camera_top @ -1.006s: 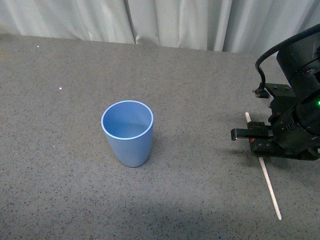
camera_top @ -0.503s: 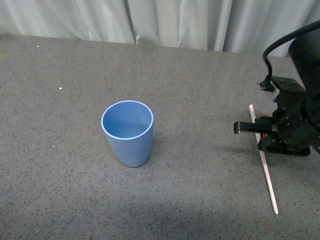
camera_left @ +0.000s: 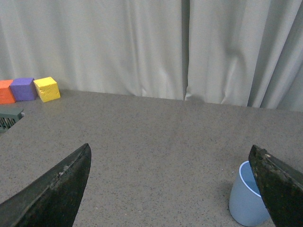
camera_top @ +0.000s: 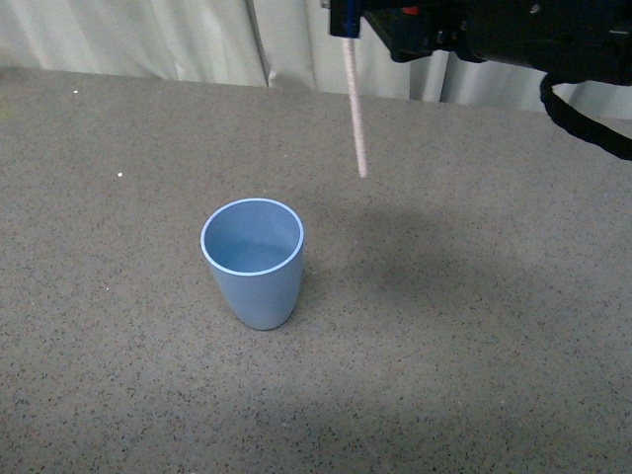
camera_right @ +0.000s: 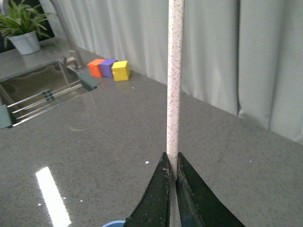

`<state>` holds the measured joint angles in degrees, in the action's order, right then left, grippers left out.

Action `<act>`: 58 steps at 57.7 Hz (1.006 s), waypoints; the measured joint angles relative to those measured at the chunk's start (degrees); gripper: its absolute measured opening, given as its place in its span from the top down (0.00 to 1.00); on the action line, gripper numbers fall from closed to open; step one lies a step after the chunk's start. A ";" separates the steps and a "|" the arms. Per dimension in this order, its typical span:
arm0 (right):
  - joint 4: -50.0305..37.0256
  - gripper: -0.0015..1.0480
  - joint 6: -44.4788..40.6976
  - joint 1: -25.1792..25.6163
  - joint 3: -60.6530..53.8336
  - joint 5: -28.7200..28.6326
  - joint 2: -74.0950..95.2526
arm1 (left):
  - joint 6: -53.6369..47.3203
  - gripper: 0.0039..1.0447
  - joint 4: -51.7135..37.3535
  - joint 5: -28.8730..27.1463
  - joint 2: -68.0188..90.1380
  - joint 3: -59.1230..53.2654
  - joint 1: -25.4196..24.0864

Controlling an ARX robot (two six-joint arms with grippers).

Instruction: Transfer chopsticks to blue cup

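Note:
The blue cup (camera_top: 254,261) stands upright and empty on the grey counter, left of centre in the front view. It also shows in the left wrist view (camera_left: 247,196) and as a sliver of rim in the right wrist view (camera_right: 112,223). My right gripper (camera_top: 346,28) is high at the top edge of the front view, shut on the chopsticks (camera_top: 355,109), a pale stick hanging nearly upright with its lower tip above and to the right of the cup. In the right wrist view the jaws pinch the stick (camera_right: 173,80). My left gripper (camera_left: 173,187) is open and empty.
Grey speckled counter (camera_top: 444,326) with a white curtain (camera_top: 197,39) behind. Orange, purple and yellow blocks (camera_right: 110,69) sit beside a sink (camera_right: 38,92) and a potted plant (camera_right: 21,30). The blocks also show in the left wrist view (camera_left: 28,89).
My right gripper has lifted the chopsticks off the counter at the right and carried them up and to the left. The stick now hangs nearly upright above and to the right of the cup.

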<state>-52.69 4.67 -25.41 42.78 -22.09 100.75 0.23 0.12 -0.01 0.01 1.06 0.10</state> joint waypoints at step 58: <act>-4.96 0.99 2.19 -7.26 8.22 -3.69 19.89 | 0.00 0.06 0.00 0.00 0.00 0.00 0.00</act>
<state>-57.65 6.85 -32.67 51.00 -25.78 120.64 0.23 0.12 -0.01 0.01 1.06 0.10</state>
